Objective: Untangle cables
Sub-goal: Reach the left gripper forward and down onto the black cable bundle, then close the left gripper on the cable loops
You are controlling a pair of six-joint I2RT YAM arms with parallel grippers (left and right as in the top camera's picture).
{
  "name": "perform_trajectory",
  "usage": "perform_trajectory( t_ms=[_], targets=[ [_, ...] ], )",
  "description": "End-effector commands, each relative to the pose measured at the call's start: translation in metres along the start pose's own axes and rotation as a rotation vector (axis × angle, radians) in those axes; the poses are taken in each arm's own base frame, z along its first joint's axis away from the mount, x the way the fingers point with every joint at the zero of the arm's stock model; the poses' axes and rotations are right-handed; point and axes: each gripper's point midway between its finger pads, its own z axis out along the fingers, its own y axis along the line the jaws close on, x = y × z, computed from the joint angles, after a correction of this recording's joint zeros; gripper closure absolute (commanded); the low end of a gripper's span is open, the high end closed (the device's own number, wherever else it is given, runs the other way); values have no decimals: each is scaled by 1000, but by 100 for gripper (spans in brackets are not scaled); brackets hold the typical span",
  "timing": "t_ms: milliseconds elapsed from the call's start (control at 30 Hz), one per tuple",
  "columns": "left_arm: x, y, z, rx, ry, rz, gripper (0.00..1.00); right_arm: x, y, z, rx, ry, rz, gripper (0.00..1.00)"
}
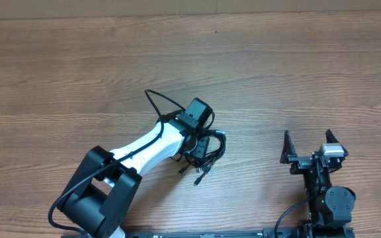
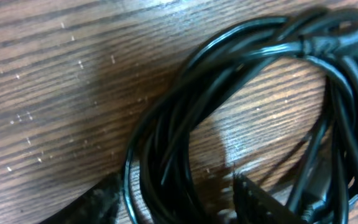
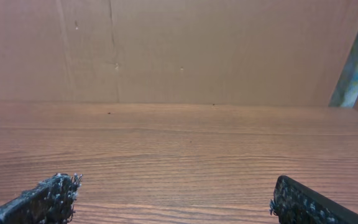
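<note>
The cables (image 2: 166, 143) lie in one coiled black bundle mid-table (image 1: 296, 66). The left gripper (image 2: 176, 202) stands over it, fingers apart, several strands between the tips and a sliver of wood showing. I can't count separate cords. The right gripper (image 1: 307, 147) gapes wide, well apart.

The left arm (image 1: 144, 145) stretches diagonally away from its base at the near edge, white forearm extended and wrist bent downward. Its left pincer (image 1: 200, 142) points down, the two fingertips (image 2: 101, 205) standing partly apart. The right arm (image 1: 329, 201) sits folded close over its own base, with the right pincer (image 1: 308, 149) held level and spread wide, both dark fingers (image 3: 45, 199) far apart.
</note>
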Motion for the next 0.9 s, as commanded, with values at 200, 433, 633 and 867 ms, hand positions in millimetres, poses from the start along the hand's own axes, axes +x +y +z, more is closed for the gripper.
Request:
perform_trajectory(
  t_ms=[200,433,633,867],
  targets=[
    [-11,11,-4,-62,-18,-35,96,2,0,0,0,-4,-1,0],
    [-49,65,-46,-303,-98,-105,96,2,0,0,0,-4,-1,0],
    [-69,79,-63,-258,-136,-264,79,2,0,0,0,-4,-1,0],
    [-64,65,-58,-162,-99,-292,30,2,0,0,0,-4,-1,0]
  ],
)
